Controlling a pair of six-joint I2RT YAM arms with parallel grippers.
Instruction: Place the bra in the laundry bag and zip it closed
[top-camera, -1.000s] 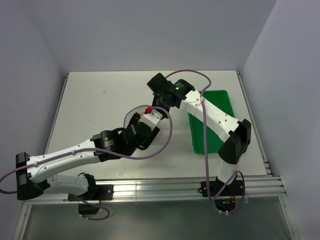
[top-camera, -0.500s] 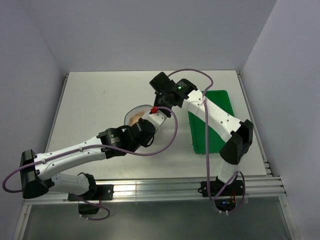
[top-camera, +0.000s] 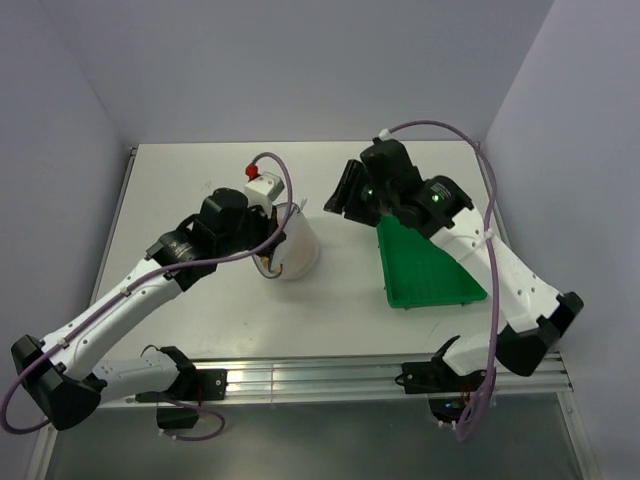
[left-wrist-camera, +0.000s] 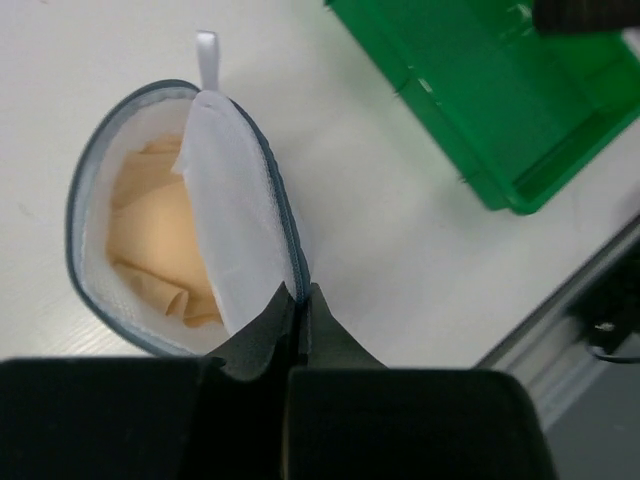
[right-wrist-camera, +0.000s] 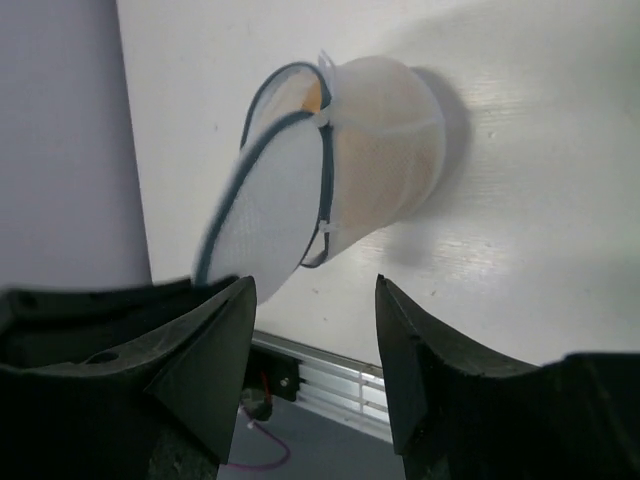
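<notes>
The laundry bag (top-camera: 297, 245) is a white mesh pouch with a dark zipper rim, lying near the table's middle with its mouth gaping. Its round lid flap (left-wrist-camera: 240, 215) stands away from the pouch. The peach bra (left-wrist-camera: 150, 235) lies bunched inside, and it shows through the mesh of the laundry bag (right-wrist-camera: 385, 150) in the right wrist view. My left gripper (left-wrist-camera: 298, 293) is shut on the zipper rim at the lower edge of the flap. My right gripper (right-wrist-camera: 315, 290) is open and empty, apart from the bag. From above, the right gripper (top-camera: 340, 198) hangs to the bag's right.
A green plastic tray (top-camera: 430, 265) lies right of the bag, under the right arm, and the tray (left-wrist-camera: 470, 90) also shows in the left wrist view. The table's metal front rail (top-camera: 330, 375) runs along the near edge.
The left gripper closed on the bag's zipper rim and its arm swung back and left. The right gripper opened, let go and drew off to the right.
</notes>
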